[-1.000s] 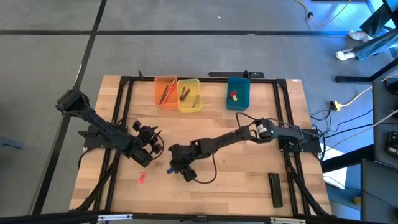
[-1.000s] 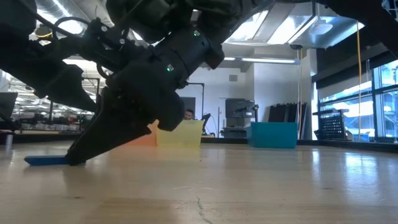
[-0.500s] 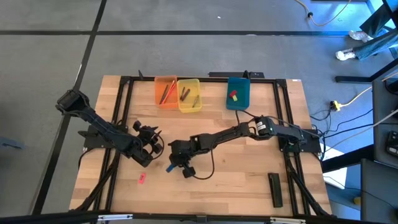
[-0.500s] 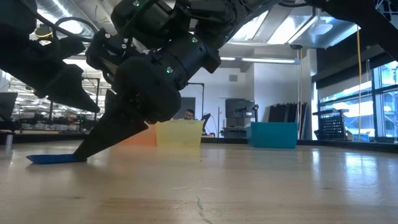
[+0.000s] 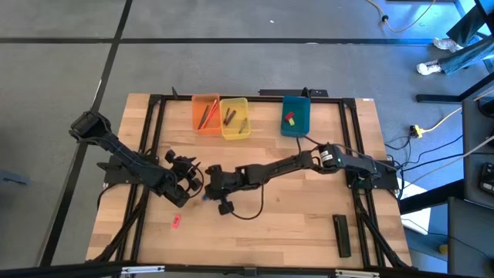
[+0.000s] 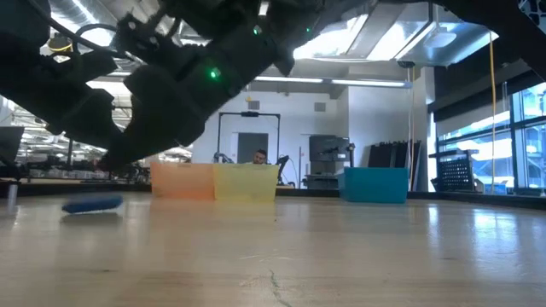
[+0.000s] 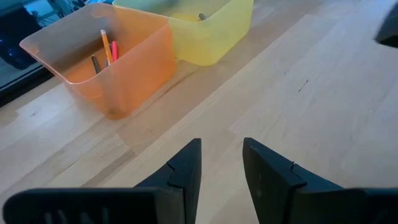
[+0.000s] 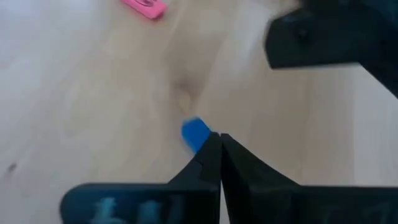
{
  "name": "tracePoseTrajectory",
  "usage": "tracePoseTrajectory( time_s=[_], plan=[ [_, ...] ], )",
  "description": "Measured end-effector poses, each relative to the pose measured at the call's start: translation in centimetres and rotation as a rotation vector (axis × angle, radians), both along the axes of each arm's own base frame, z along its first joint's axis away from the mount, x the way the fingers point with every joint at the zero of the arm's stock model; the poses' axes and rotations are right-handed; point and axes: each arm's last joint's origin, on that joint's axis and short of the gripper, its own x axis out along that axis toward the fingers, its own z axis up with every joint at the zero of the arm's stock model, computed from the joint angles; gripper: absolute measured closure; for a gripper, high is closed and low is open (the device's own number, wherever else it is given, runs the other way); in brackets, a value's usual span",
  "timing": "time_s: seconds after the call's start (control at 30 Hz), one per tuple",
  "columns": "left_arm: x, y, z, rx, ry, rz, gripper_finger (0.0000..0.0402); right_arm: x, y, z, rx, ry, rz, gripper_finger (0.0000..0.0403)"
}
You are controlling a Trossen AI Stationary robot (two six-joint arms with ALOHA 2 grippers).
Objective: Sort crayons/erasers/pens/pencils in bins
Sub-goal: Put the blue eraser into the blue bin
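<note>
A small blue eraser (image 8: 195,133) lies just past the tips of my right gripper (image 8: 214,148), whose fingers are shut against each other with nothing between them. In the low view the blue eraser (image 6: 92,205) shows blurred, low over the wood at the left. A pink eraser (image 5: 176,222) lies on the table nearer the front edge. My left gripper (image 7: 221,155) stands open over bare wood at the table's left, just left of the right gripper (image 5: 210,190). The three bins, orange (image 5: 204,113), yellow (image 5: 235,117) and teal (image 5: 295,114), stand along the far edge. My right gripper has its fingertips (image 8: 210,144) right beside the blue eraser's near end (image 8: 200,140), slanting down at it from the table's right. Nothing sits between the fingers, and I cannot tell whether they touch the eraser.
The orange bin (image 7: 106,68) holds pens or pencils, the yellow one crayons, the teal one a red and a yellow eraser. A long black bar (image 5: 341,235) lies at the front right. Black frame rails run along the table's sides. Bare wood lies in the middle.
My right gripper has shut and moved up and toward the table's far left, nearer the left gripper. The blue eraser has left its flat spot on the wood and shifted the same way. It now shows blurred and free of the fingers.
</note>
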Motion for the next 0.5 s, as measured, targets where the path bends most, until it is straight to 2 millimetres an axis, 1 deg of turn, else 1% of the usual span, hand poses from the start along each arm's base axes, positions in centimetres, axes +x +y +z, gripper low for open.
tracePoseTrajectory(
  time_s=[0.13,0.33,0.4,0.5],
  plan=[
    [-0.03,-0.04,-0.02,-0.005,0.006,-0.005,0.0292,-0.08,0.58,0.12,-0.003,0.000,0.017,0.0401],
    [-0.03,-0.05,-0.05,-0.007,0.018,-0.011,0.0292,-0.28,0.90,0.60,-0.014,0.005,0.038,0.0395],
    [-0.03,-0.05,-0.04,-0.007,0.018,-0.011,0.0292,-0.29,0.79,0.55,-0.009,0.010,0.047,0.0381],
    [-0.03,-0.05,-0.04,-0.008,0.017,-0.011,0.0292,-0.02,0.03,0.46,0.048,0.005,0.093,0.0341]
  ],
)
